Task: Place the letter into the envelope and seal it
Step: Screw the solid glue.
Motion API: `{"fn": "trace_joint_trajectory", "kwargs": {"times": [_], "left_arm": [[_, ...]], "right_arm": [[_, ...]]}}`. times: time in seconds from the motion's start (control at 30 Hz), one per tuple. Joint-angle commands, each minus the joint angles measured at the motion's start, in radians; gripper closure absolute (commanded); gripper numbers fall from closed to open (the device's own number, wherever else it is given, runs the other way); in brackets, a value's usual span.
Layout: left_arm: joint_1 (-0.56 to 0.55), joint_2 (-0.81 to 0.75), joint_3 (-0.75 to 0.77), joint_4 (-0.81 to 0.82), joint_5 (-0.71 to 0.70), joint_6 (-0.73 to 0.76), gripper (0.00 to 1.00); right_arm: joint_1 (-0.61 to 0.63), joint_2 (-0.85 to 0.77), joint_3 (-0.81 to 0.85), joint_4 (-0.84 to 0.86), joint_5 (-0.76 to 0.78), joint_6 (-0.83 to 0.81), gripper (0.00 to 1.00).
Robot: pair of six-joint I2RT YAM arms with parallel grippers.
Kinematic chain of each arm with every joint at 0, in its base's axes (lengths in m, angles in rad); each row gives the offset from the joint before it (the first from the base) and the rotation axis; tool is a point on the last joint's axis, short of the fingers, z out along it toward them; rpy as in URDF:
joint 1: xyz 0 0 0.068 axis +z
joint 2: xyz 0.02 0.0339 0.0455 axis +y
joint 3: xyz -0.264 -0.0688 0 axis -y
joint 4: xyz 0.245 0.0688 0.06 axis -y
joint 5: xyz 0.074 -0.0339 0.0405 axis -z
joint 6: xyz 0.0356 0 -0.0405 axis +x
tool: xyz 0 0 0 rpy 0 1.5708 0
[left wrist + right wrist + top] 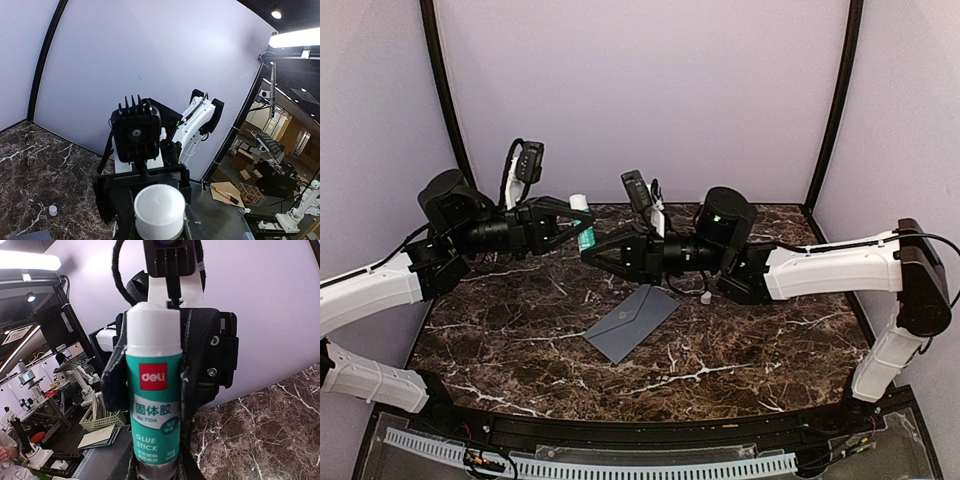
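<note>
Grey envelope (632, 322) flat on marble table (500, 340), flap folded down, contents hidden, below the right gripper (592, 252). Higher up, green glue stick (154, 405) clamped between narrowly parted fingers of left gripper (576, 222). Right gripper's jaws at stick's base; narrowly parted and gripping it. Small white cap (706, 297) beneath right wrist.
</note>
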Motion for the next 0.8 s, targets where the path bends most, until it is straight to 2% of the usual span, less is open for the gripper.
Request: {"fn": "trace_joint_trajectory", "kwargs": {"times": [0.0,0.23,0.57,0.77], "left_arm": [[0.002,-0.023,-0.021,-0.076,-0.095,0.091,1.00],[0.002,-0.023,-0.036,-0.233,-0.304,0.240,1.00],[-0.010,-0.021,-0.052,-0.334,-0.652,0.271,1.00],[-0.016,-0.016,-0.048,-0.384,-0.780,0.242,1.00]], "right_arm": [[0.010,-0.033,0.005,0.000,0.089,-0.023,0.91],[0.031,-0.035,0.067,-0.225,0.319,-0.106,0.91],[0.113,0.092,0.322,-0.555,0.668,-0.183,0.90],[0.159,0.196,0.527,-0.715,0.887,-0.174,0.90]]}}
